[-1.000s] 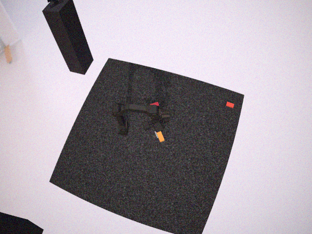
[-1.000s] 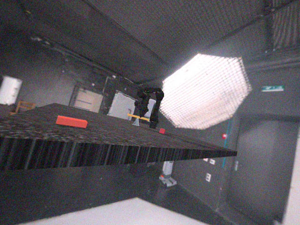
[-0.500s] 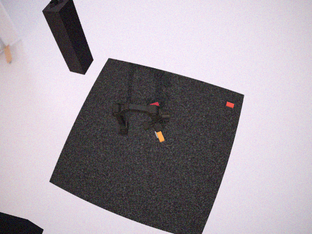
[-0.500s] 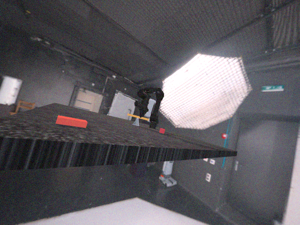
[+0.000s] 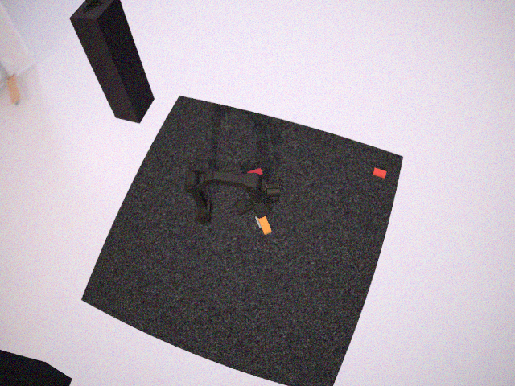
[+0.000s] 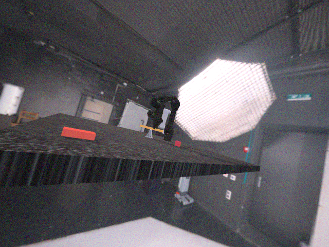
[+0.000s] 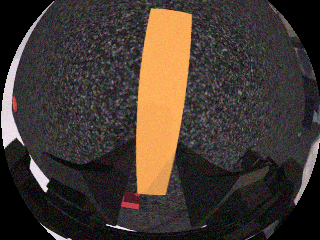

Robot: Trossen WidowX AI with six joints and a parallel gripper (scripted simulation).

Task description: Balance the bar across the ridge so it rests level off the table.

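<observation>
The orange bar (image 5: 265,227) (image 6: 151,128) (image 7: 160,94) lies about level across the pale grey ridge (image 5: 257,222) (image 6: 149,134), and both ends stand clear of the dark table (image 5: 208,290) (image 6: 114,148). My gripper (image 5: 255,208) (image 6: 157,124) (image 7: 155,146) hangs straight over the bar near one end. Its fingers stand on either side of the bar, with narrow dark gaps showing in the wrist view, so it is open around the bar. From above, the arm hides most of the bar.
A red block (image 5: 379,172) (image 6: 78,133) lies near the table's far right corner. A small red piece (image 5: 255,170) (image 6: 177,143) sits close to my gripper. A tall black box (image 5: 112,58) stands off the table at the upper left.
</observation>
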